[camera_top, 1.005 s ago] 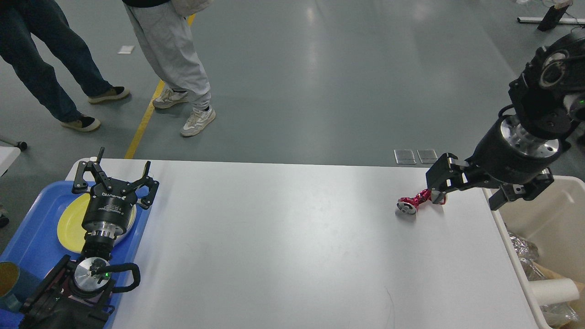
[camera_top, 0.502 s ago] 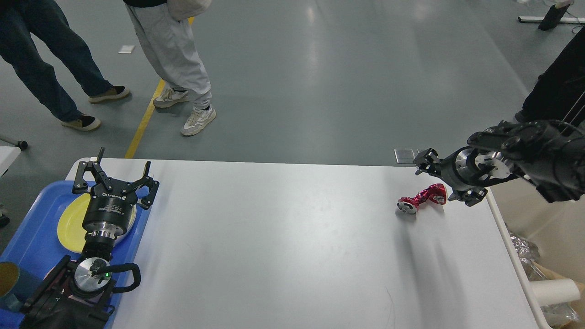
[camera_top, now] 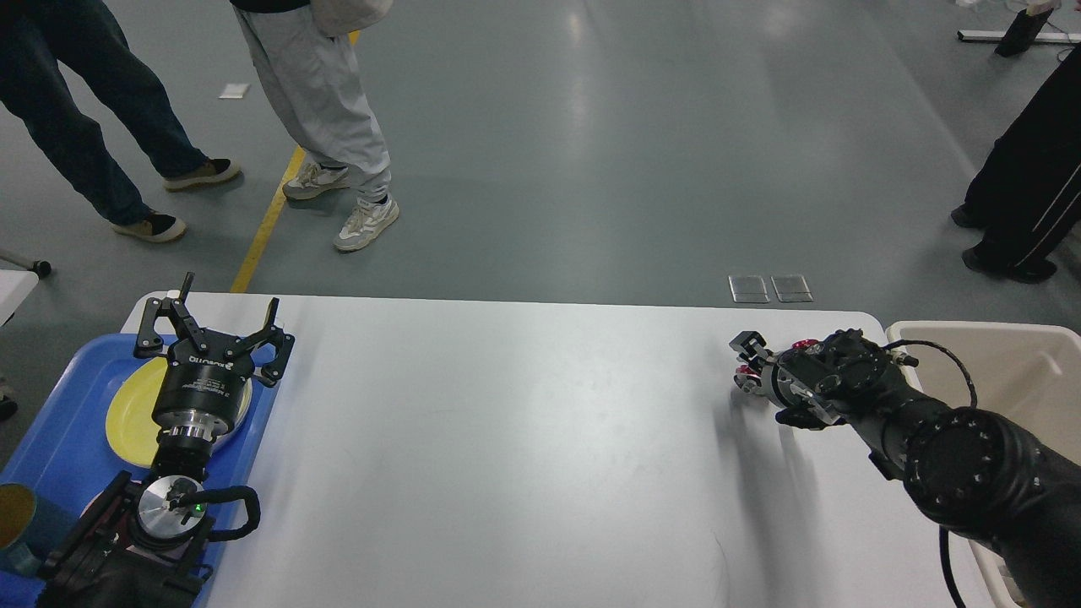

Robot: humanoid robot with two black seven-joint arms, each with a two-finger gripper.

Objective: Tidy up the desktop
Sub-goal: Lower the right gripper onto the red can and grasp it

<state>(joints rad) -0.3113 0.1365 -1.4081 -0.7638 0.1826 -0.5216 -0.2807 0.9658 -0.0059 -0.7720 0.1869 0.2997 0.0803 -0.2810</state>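
The white desktop [camera_top: 524,439] fills the middle of the head view. A crumpled red thing with a silver end [camera_top: 742,377] lies near its far right corner, mostly hidden under my right gripper [camera_top: 765,378]. That gripper has come down low over it, one finger on the far side and one on the near side, and looks open; I cannot tell if it touches. My left gripper [camera_top: 215,325] stands open and empty over the far end of a blue tray [camera_top: 59,439], just above a yellow plate [camera_top: 127,414].
A beige bin [camera_top: 1013,355] stands right of the desktop's right edge. A teal cup [camera_top: 17,515] sits at the tray's near left. People stand on the floor beyond the far edge, left and far right.
My right arm swung down from high on the right and now lies low over the table, its gripper over the red thing. The red thing has stayed put. My left arm has not moved.
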